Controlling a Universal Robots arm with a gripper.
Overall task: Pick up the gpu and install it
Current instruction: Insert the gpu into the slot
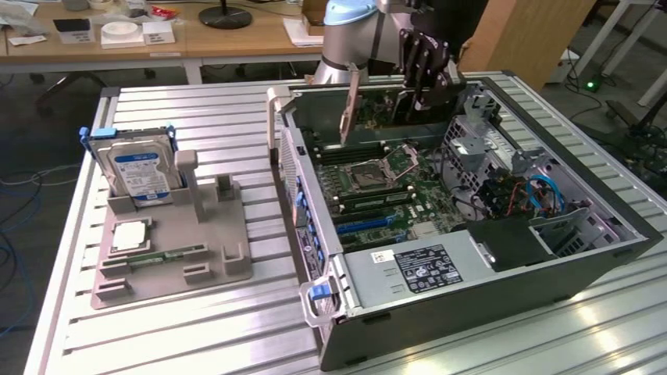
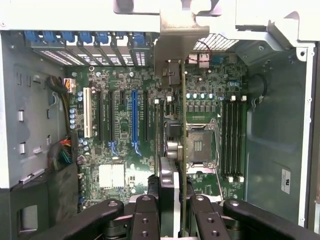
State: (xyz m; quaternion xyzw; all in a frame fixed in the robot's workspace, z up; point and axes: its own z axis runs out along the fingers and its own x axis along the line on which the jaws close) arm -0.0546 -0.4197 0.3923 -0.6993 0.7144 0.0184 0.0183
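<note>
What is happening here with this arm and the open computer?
A robot arm is at work on putting a gpu into an open computer case. Its gripper is shut on the card and holds it on edge above the motherboard, not yet seated in a slot. A hard drive stands in a grey holder beside the case.

Silver arm is showing a pale blue joint cap, black gripper is showing round screw holes along its fingers
</note>
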